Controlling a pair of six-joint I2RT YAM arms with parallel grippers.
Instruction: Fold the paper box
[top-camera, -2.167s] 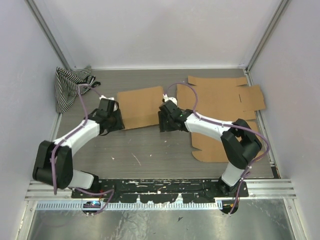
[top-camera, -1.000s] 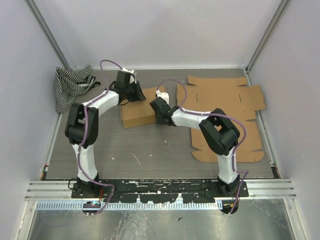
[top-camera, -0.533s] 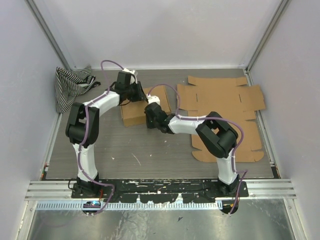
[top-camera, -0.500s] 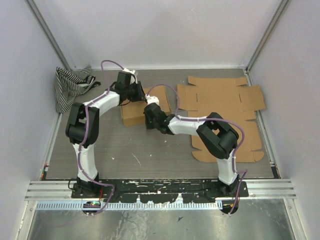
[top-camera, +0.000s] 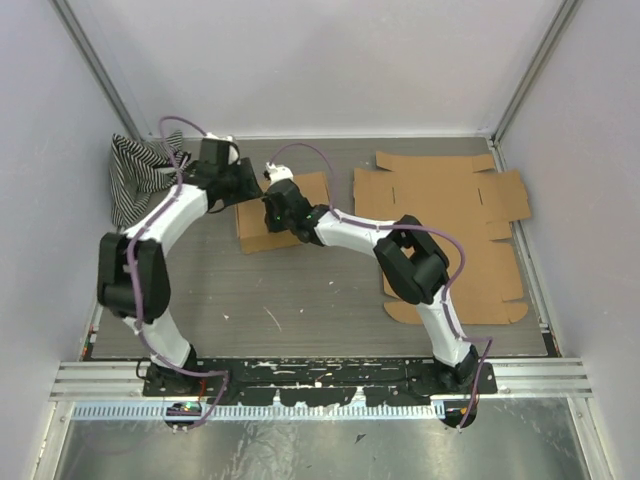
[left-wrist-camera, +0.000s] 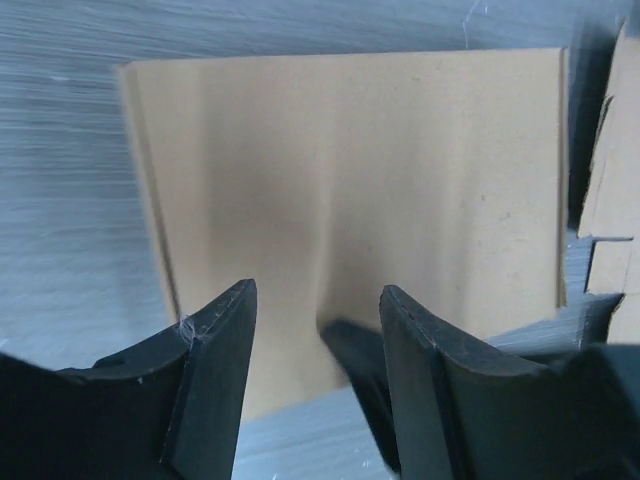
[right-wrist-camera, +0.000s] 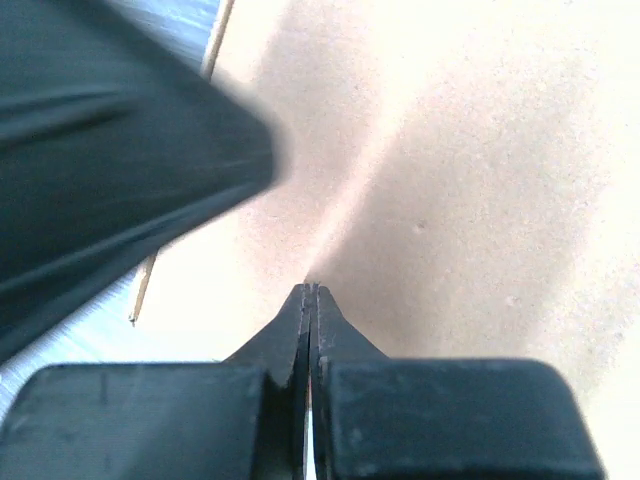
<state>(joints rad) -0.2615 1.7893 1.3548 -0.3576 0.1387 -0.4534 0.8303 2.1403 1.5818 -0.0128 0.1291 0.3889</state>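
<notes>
Two left fingers stand apart with a clear gap between them, poised over the paper box and gripping nothing. Right fingers are pressed together, tips at the box's brown face. Box stands folded up on the counter, left of centre, between a striped cloth and loose cardboard sheets.

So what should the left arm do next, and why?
Probably lower the left gripper and close on the cardboard panel at its edge: its jaws stand open just over it, while the shut right gripper seems to press the panel down.
</notes>
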